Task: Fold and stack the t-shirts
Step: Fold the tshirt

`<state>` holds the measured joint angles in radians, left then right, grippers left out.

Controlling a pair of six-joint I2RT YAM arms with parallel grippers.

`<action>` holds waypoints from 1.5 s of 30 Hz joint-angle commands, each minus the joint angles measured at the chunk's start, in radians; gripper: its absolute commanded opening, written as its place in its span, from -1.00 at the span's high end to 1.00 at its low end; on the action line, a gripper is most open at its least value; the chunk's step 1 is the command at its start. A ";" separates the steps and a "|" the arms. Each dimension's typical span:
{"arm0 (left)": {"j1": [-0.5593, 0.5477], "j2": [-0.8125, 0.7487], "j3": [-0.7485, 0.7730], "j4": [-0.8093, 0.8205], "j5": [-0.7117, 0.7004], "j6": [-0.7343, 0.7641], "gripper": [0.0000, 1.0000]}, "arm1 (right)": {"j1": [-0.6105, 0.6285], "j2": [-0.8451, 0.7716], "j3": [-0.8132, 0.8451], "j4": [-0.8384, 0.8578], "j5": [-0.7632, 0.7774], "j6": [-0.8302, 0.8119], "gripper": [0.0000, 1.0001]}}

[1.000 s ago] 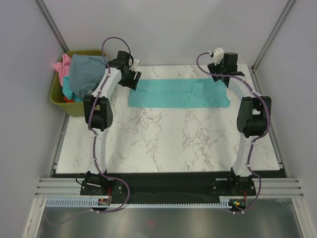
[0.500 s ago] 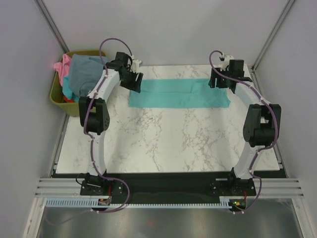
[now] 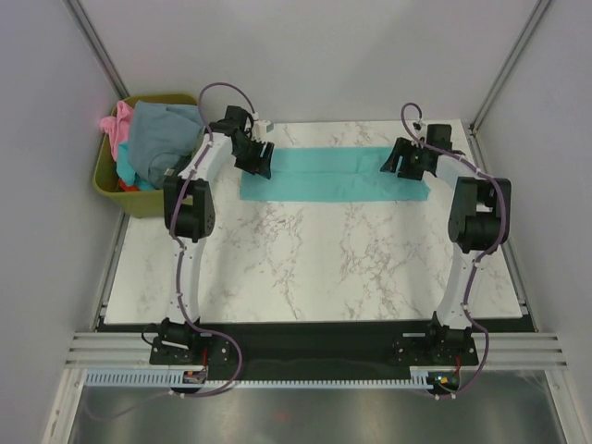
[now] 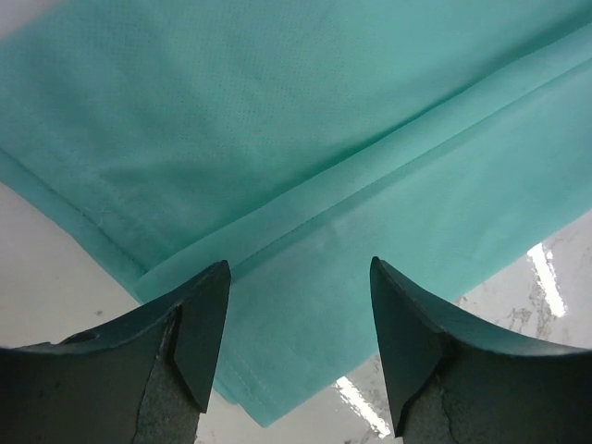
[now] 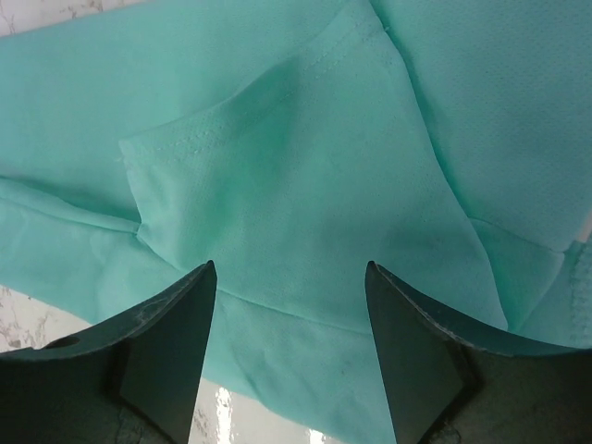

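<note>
Marble of the table (image 3: 305,268) fills the lower and middle part of the top view, and no cloth lies on this part. Higher in the frame, the teal t-shirt (image 3: 324,176) lies flat near the far edge as a long narrow strip that runs left to right. I judge that its sides are already folded in and that the cross fold is the step in hand.

The left gripper (image 3: 258,159) hangs over the left end of the strip and the right gripper (image 3: 404,161) over the right end, probably so that both ends can be taken at the same time. In the left wrist view the fingers (image 4: 199,324) stand apart with nothing between them, above a folded edge (image 4: 370,176) that crosses the frame diagonally. In the right wrist view the fingers (image 5: 176,342) are also spread and empty, above a sleeve (image 5: 277,185) that is tucked onto the body of the shirt.

In the upper left of the top view, on the table's far left corner, the olive-green bin (image 3: 104,178) holds the grey-blue t-shirt (image 3: 162,134), the pink t-shirt (image 3: 115,125) and a small visible piece of the red-orange t-shirt (image 3: 129,186). They are crumpled, so they wait for their turn.
</note>
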<state>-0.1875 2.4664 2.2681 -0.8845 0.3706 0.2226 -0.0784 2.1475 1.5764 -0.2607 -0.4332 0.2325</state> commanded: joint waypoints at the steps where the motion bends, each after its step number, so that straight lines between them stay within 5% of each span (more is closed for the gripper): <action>1: -0.003 0.034 0.005 0.001 -0.033 -0.028 -0.39 | 0.000 0.041 0.056 0.043 -0.019 0.041 -0.47; 13: -0.055 -0.033 -0.174 -0.008 -0.145 -0.028 -0.37 | 0.000 0.196 0.206 0.020 0.207 -0.045 -0.47; 26: -0.205 -0.273 -0.525 -0.008 -0.180 -0.068 -0.37 | 0.023 0.356 0.474 0.067 0.153 -0.051 -0.48; 34: -0.250 -0.386 -0.452 -0.004 -0.318 -0.040 -0.45 | 0.042 0.299 0.516 0.090 0.131 -0.062 -0.49; 45: -0.092 -0.285 -0.303 0.007 -0.288 -0.017 -0.42 | -0.035 0.026 0.277 0.090 0.059 0.114 -0.50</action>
<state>-0.3183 2.1387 1.9148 -0.8803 0.0788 0.1886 -0.0795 2.2837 1.9125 -0.1947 -0.3161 0.2401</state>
